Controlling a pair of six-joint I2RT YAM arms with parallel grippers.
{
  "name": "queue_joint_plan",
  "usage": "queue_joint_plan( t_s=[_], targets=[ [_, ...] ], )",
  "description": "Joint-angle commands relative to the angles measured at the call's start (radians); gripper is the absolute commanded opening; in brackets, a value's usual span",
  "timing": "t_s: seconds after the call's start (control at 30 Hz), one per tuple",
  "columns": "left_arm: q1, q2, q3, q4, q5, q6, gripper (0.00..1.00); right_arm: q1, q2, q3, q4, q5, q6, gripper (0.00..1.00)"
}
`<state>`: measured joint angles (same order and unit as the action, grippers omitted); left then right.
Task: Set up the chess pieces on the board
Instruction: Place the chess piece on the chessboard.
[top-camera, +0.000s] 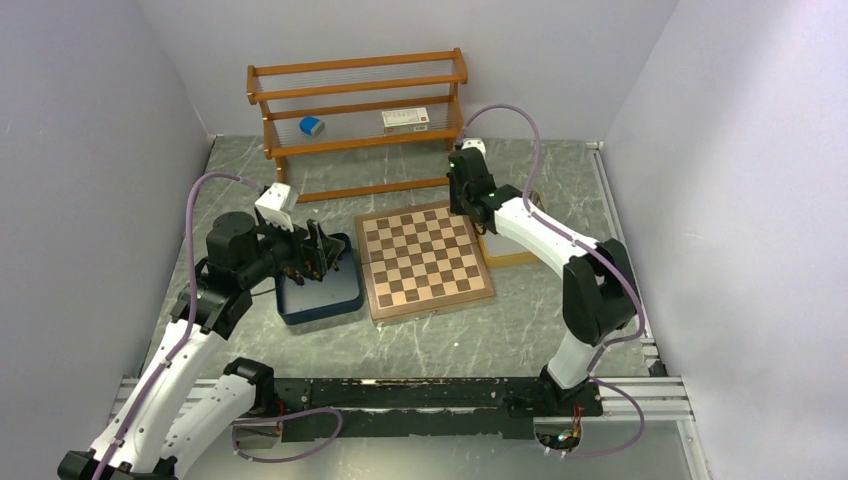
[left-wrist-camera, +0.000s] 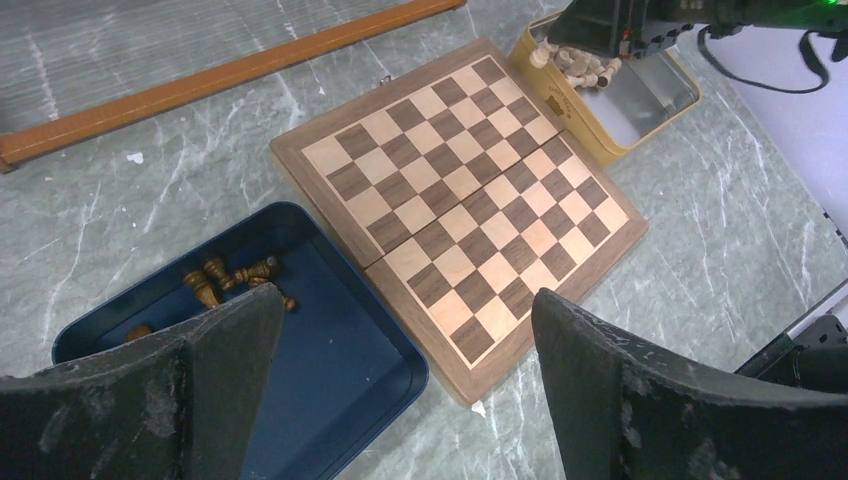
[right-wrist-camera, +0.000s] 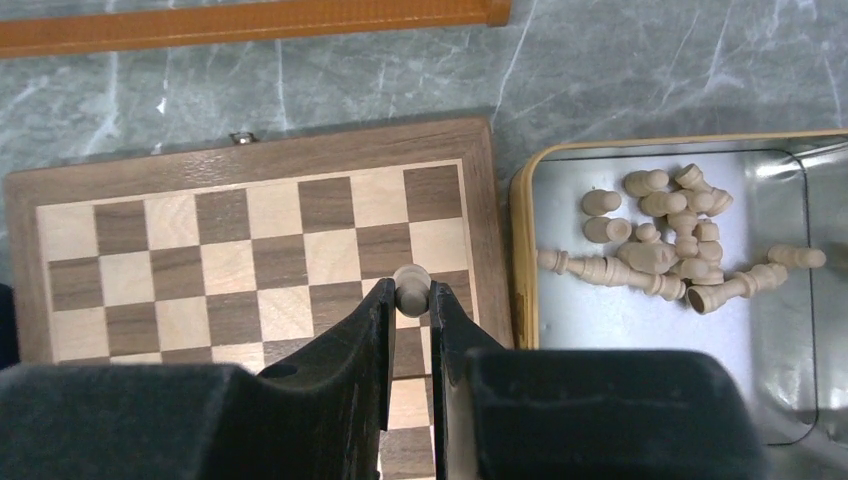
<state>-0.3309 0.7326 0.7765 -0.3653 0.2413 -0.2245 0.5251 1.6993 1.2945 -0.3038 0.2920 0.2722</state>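
Two claws, two states: right gripper (right-wrist-camera: 410, 296) nearly closed, fingers (right-wrist-camera: 375, 330) clamped on one cream piece (right-wrist-camera: 411, 283) just below its rounded head, over the board (right-wrist-camera: 230, 250) near its 3 o'clock edge in the right wrist view. By contrast, left gripper (left-wrist-camera: 407, 305) spread wide, nothing between its scuffed black fingers (left-wrist-camera: 230, 340), hanging above the navy tray (left-wrist-camera: 340, 375) at 9 o'clock of the board.

Lower body of the held piece lost between the fingers, so no telling its kind, but its foot is clear of the board. Many more cream pieces (right-wrist-camera: 660, 240) heaped on their sides in the yellow tray (right-wrist-camera: 519, 260), just beside the board at 3 o'clock; too tangled to count. Several dark pieces (left-wrist-camera: 235, 275) lying at the 10 o'clock end of the navy tray, some cut off behind the left finger. From above, yellow tray mostly covered by the right arm, navy tray partly by the left claw, pieces too small to make out.

Underneath, a grey-green marbled table (top-camera: 450, 340) with white veins. At 12 o'clock beyond the board, a wooden rack (top-camera: 357, 105) against the back wall, holding a small blue thing (top-camera: 311, 125) and a white card or box (top-camera: 405, 118), print unreadable. Plain pale lilac walls (top-camera: 90, 130) on three sides.
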Motion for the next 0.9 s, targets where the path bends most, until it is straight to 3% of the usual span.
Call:
queue_joint_plan(
  t_s=[0.0,0.87],
  targets=[
    [-0.007,-0.022,-0.006,0.012,-0.022,-0.002,0.99,0.006,0.062,0.048,0.002,0.029,-0.01,0.14],
    [-0.007,-0.038,-0.006,0.009,-0.016,0.0,0.99,0.004,0.247,0.173,-0.026,0.064,-0.002,0.15]
  ],
)
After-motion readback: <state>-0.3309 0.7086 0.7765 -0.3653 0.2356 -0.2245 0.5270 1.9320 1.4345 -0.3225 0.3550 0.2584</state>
